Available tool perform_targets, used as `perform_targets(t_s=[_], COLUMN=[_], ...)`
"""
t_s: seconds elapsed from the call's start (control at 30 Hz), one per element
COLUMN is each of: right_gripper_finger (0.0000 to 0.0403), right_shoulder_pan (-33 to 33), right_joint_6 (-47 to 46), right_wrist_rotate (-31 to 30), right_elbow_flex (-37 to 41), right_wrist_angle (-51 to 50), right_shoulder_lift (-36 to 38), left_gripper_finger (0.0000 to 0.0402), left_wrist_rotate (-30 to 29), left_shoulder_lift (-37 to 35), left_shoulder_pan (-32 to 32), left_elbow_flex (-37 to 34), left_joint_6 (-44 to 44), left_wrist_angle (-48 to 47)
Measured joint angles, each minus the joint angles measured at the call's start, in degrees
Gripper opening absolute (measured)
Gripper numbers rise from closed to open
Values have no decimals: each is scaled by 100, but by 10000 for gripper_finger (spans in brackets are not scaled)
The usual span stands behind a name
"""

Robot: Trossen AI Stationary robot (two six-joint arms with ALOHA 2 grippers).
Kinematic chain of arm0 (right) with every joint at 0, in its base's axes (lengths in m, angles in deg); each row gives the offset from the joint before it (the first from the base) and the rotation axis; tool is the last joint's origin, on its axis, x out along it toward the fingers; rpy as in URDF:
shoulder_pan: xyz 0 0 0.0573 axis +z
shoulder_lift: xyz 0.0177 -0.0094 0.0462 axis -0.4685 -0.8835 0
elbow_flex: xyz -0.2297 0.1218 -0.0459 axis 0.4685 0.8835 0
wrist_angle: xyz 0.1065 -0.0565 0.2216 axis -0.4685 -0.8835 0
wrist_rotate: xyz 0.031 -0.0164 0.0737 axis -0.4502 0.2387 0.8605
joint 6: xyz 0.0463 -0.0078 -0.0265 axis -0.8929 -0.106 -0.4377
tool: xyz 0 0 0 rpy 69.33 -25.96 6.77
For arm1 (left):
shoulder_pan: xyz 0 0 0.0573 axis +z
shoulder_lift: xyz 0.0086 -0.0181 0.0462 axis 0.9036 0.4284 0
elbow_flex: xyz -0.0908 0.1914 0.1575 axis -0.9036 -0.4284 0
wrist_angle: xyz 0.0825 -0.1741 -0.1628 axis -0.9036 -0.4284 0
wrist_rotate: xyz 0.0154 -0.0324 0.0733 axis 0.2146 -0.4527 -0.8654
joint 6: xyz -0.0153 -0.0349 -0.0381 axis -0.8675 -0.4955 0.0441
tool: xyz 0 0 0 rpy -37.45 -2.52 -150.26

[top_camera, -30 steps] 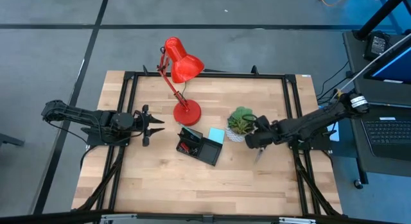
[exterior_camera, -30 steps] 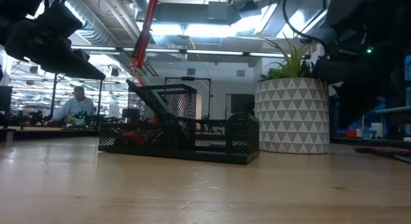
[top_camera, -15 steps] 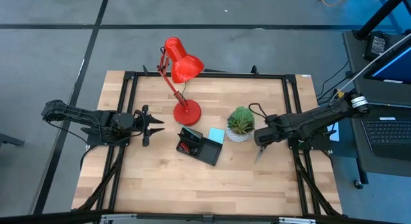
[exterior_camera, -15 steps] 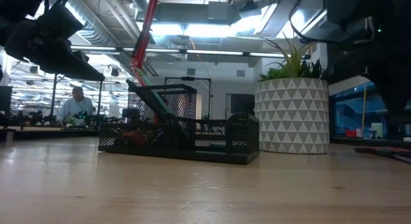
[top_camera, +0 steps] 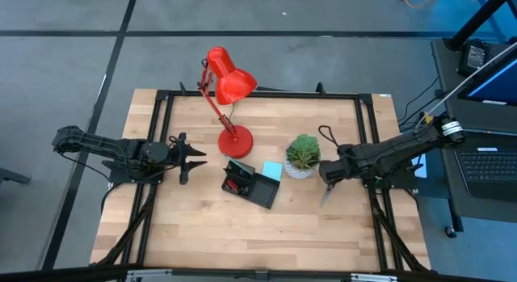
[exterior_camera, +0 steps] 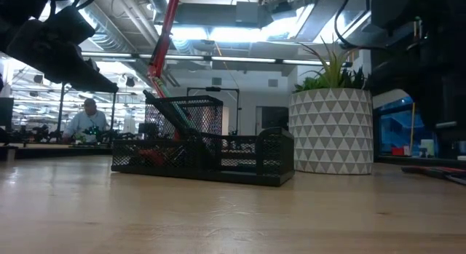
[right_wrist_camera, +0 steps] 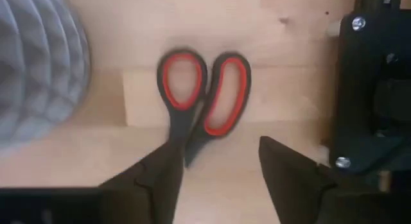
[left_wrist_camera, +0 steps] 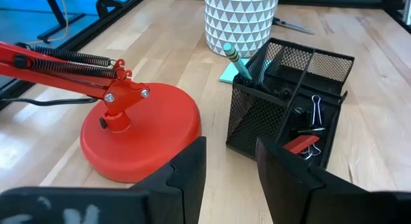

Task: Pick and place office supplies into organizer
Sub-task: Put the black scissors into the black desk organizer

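The red-handled scissors (right_wrist_camera: 202, 95) lie flat on the table to the right of the plant pot (top_camera: 303, 157), handles toward the pot. My right gripper (right_wrist_camera: 218, 179) hovers open over them. Its fingers point down and the left one is over the blades; I cannot tell whether it touches them. The black mesh organizer (top_camera: 252, 183) stands mid-table, holding a teal pen (left_wrist_camera: 234, 60), black clips (left_wrist_camera: 314, 108) and a red item. A light blue sticky-note pad (top_camera: 272, 170) lies beside it. My left gripper (left_wrist_camera: 231, 179) waits open left of the organizer, empty.
A red desk lamp (top_camera: 230, 112) stands behind the organizer, its round base (left_wrist_camera: 138, 131) close to my left gripper. The white patterned pot (exterior_camera: 331, 130) sits between the organizer and the scissors. Black frame rails (top_camera: 367, 136) run along the table's sides.
My right gripper has drawn back from the plant pot toward the table's right edge, uncovering the plant and the pot's right side, and now stands over the scissors.
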Motion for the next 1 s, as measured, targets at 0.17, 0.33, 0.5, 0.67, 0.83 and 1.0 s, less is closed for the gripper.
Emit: perform_targets(t_s=[0.17, 0.33, 0.5, 0.67, 0.83, 1.0], right_gripper_finger=[231, 236, 225, 209, 196, 188], right_shoulder_pan=[0, 0, 0, 11, 7, 9], right_joint_6=[-246, -852, -903, -1077, -968, -804], right_wrist_rotate=[-127, -129, -130, -232, -491, -662], right_elbow_flex=[2, 113, 375, 666, 789, 796], right_wrist_angle=[147, 476, 677, 1022, 1126, 1109], right_shoulder_lift=[0, -7, -42, -15, -22, -26], left_gripper_finger=[130, 130, 130, 130, 130, 130], left_wrist_rotate=[1, 2, 2, 2, 2, 2], left_shoulder_lift=[1, -1, 0, 1, 1, 1], left_shoulder_pan=[0, -1, -1, -1, -1, -1], left_elbow_flex=[0, 0, 0, 0, 0, 0], left_joint_6=[0, 2, 4, 7, 7, 7], left_wrist_angle=[0, 0, -4, -4, -10, -9])
